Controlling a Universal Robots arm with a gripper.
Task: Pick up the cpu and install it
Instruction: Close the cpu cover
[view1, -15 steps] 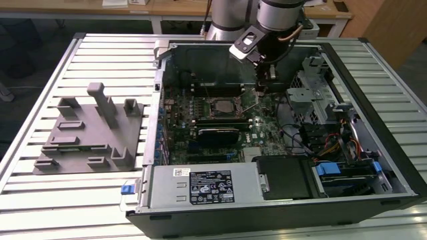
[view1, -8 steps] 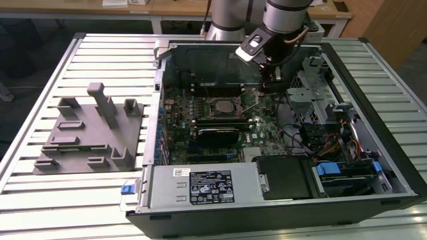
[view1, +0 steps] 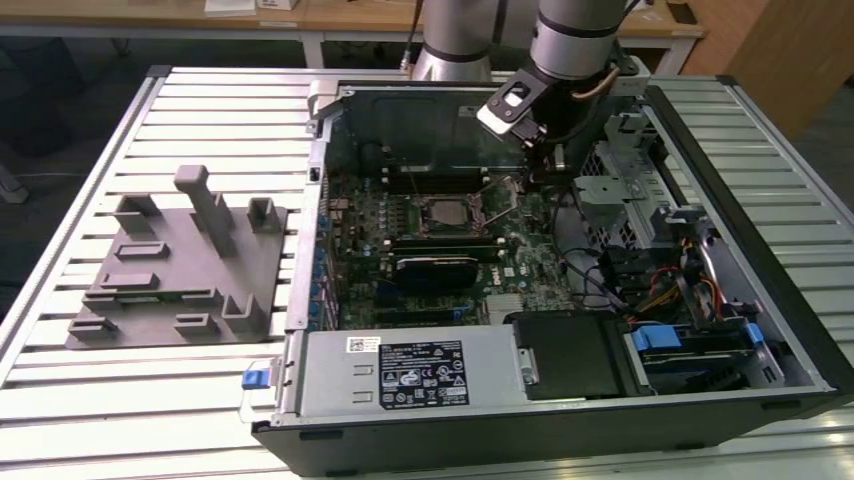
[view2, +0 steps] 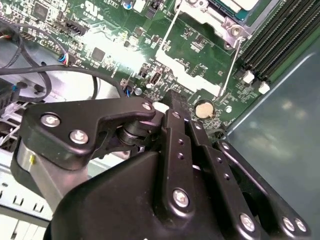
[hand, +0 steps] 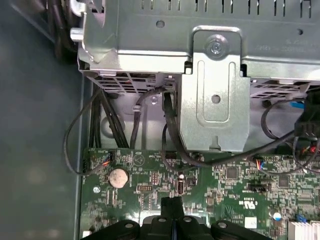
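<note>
An open black desktop computer case (view1: 561, 420) lies on its side on a slatted silver metal tabletop (view1: 80, 400), taking up the half towards the exterior view's right. Inside lies a green motherboard (view1: 534, 265). The cpu (view1: 447, 212), a small flat square chip with a pale silver-white metal top, sits in the metal-framed socket (view1: 449, 195) near the middle of the board. One corner of its pale top (view2: 239, 5) shows in the second wrist view, with a thin wire lever (view2: 231, 65) beside the socket.

The black gripper (view1: 549, 172) hangs over the motherboard beside the socket, towards the board's edge on the exterior view's right and apart from the cpu. In both wrist views its jaws are together with nothing between them, and the tip (view2: 172, 98) (hand: 172, 202) is just above the board. A round silver coin cell (hand: 118, 177) lies near it, and black cables (hand: 170, 130) run from the board under a grey sheet-metal drive cage (hand: 215, 90).

A large grey plastic tray with upright posts (view1: 180, 265) rests on the tabletop beside the case, towards the exterior view's left edge.
</note>
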